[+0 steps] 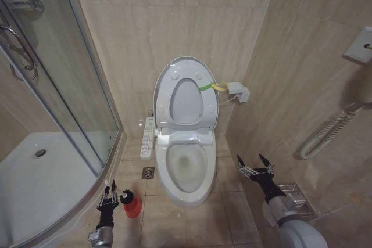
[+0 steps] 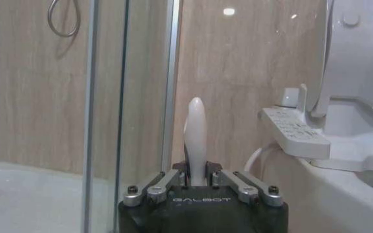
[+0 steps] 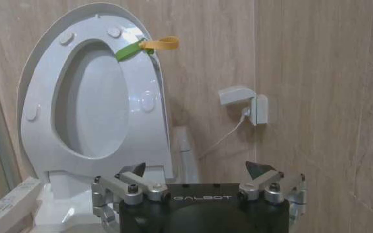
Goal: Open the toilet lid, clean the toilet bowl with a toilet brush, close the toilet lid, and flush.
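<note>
Toilet brush (image 2: 195, 138) bristles out of holder

The toilet bowl (image 1: 185, 169) lies uncovered, toilet lid (image 1: 186, 94) upright against the wall; glass shower door (image 1: 70, 85) crowds the floor's left edge

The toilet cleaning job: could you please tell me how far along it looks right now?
Done: the toilet lid stands raised against the wall, leaving the toilet bowl exposed. In hand: the left gripper is shut on the toilet brush handle, beside its red holder on the floor. The right gripper hangs open to the right of the bowl. Left: scrubbing the bowl, closing the lid, flushing.
</note>
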You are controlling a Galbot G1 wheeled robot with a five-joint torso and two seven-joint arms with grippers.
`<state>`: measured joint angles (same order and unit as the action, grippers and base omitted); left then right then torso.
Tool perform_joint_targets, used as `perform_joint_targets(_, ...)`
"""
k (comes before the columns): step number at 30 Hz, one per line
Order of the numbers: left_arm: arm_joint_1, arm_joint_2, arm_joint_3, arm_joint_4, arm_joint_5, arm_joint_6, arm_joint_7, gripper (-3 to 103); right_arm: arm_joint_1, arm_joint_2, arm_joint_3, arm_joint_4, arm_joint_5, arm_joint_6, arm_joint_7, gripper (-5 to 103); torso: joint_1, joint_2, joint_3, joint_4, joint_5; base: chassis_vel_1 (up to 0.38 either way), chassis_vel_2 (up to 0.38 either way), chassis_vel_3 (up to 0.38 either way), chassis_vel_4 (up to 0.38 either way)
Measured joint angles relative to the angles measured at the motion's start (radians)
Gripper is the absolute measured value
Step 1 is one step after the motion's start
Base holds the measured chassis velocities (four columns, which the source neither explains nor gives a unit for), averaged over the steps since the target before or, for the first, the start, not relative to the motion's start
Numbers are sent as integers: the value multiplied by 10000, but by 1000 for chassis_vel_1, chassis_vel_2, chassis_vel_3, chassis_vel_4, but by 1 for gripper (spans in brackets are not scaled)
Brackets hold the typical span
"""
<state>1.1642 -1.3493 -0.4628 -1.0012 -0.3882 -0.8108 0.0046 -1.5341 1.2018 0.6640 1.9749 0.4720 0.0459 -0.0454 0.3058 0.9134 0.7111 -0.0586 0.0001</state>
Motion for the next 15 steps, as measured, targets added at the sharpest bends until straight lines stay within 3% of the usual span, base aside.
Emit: perform_joint_targets(15,-665,-192,279,1018,-93,-61,246,19,0,0,0,0,0,0,0,100,0,0,0,0,0,0,0,0,0)
